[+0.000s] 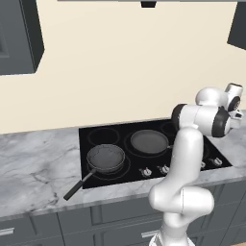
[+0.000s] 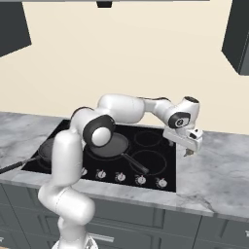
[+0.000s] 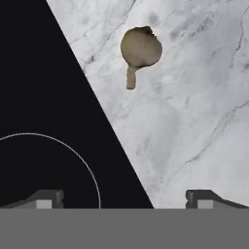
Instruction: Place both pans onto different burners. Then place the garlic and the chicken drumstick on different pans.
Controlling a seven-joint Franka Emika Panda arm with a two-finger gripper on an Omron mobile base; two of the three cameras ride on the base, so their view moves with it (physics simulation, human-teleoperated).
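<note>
The arm rose from its base, bent at a dark elbow, and reached out to the right over the cooktop (image 2: 97, 146), its wrist turned down so that the pincer (image 2: 188, 151) hung over the cooktop's right edge, above the marble surface (image 2: 219, 170). In the hand view the pincer (image 3: 127, 199) stood wide open with nothing between its fingertips (image 3: 46, 199); one tip lay over the black glass, the other over the marble. One tan-brown lump (image 3: 140, 48) lay on the surface just beyond the cooktop's edge, apart from the pincer; it had a rounded body with a short stub, and its long axis ran from the bulb down toward the pincer in the hand view, roughly along the pincer's line of sight. Whether it was the garlic or the drumstick I cannot tell for sure; its round bulb and stem suggest garlic. Two pans were on the cooktop. The deeper pan (image 1: 105, 158) sat on the front left burner, its long black handle (image 1: 79, 185) pointing out over the cooktop's front edge toward the left. The shallower pan (image 1: 149, 142) sat on a burner in the cooktop's middle; seen from the right, its handle (image 2: 135, 164) pointed toward the front right, at the knobs (image 2: 121, 177). Five knobs lined the cooktop's front edge. Two burners showed bare in the right base view, one of them (image 2: 148, 138) at the back right, near the wrist.
</note>
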